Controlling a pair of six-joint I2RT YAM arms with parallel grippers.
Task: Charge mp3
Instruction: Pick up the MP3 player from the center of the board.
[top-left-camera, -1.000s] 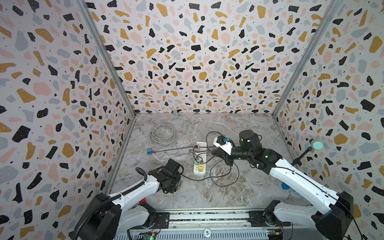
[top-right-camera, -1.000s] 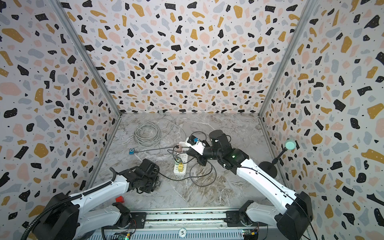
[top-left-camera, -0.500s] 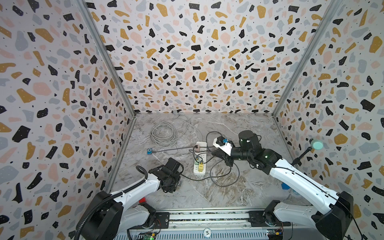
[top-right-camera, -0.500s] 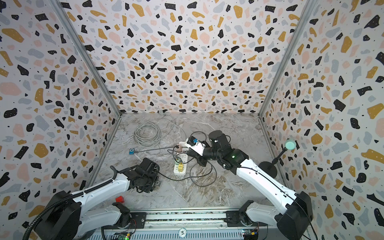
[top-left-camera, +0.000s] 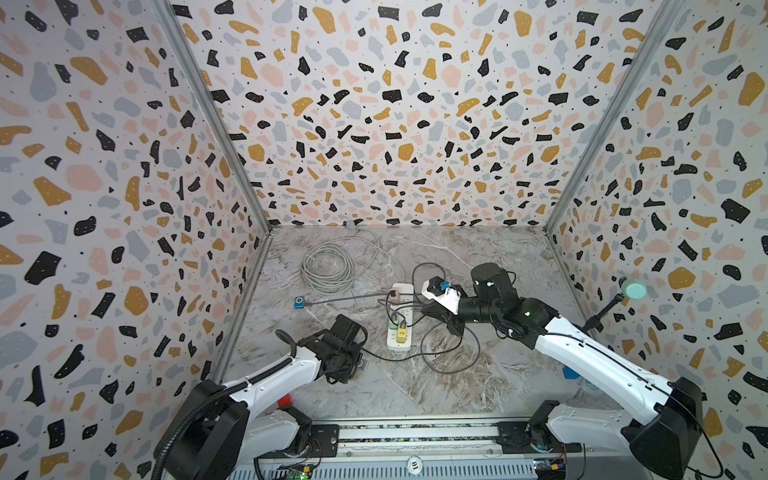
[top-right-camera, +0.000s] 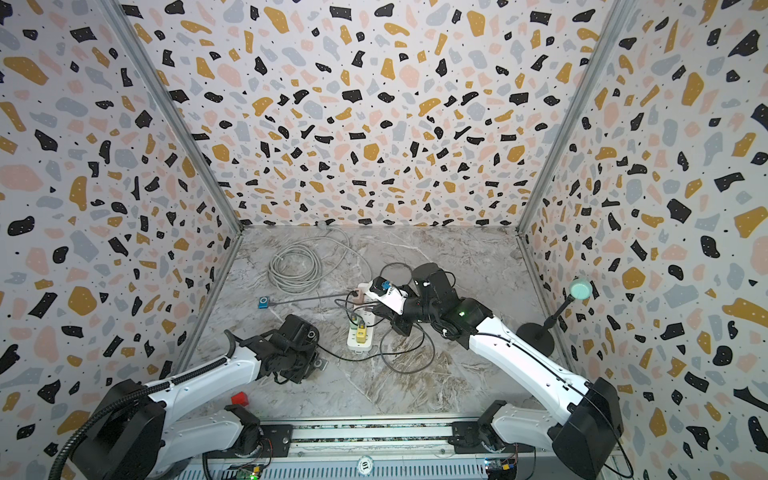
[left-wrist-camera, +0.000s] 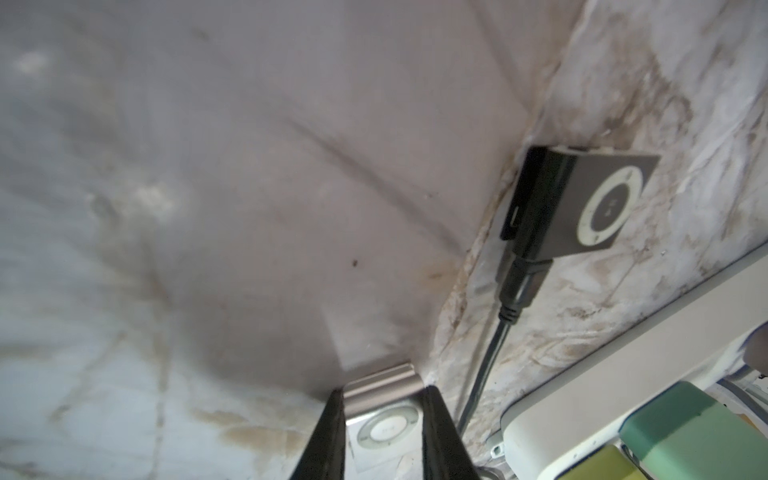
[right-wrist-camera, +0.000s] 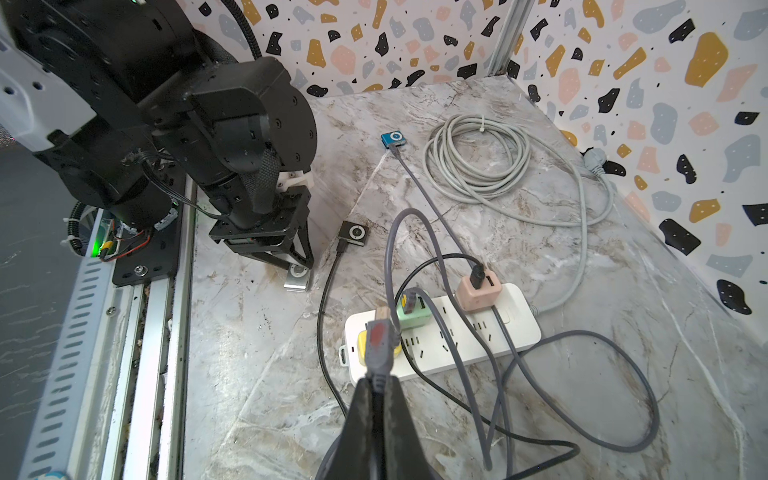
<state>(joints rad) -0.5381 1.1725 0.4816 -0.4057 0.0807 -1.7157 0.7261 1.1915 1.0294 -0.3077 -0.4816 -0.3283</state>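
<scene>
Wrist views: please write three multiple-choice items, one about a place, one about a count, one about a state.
1. Where is the small silver square mp3 player?
A) between the fingers of the left gripper
B) in a drawer
C) on a shelf

2. How many charger cubes sit on the long white plastic power strip?
A) one
B) three
C) five

3. The right gripper is:
A) open and empty
B) shut on the grey cable plug
C) shut on a red ball

Answers:
1 A, black fingers flank it.
2 B, pink cube, green cube, yellow cube.
3 B, the plug sticks out of its closed tips.
</scene>
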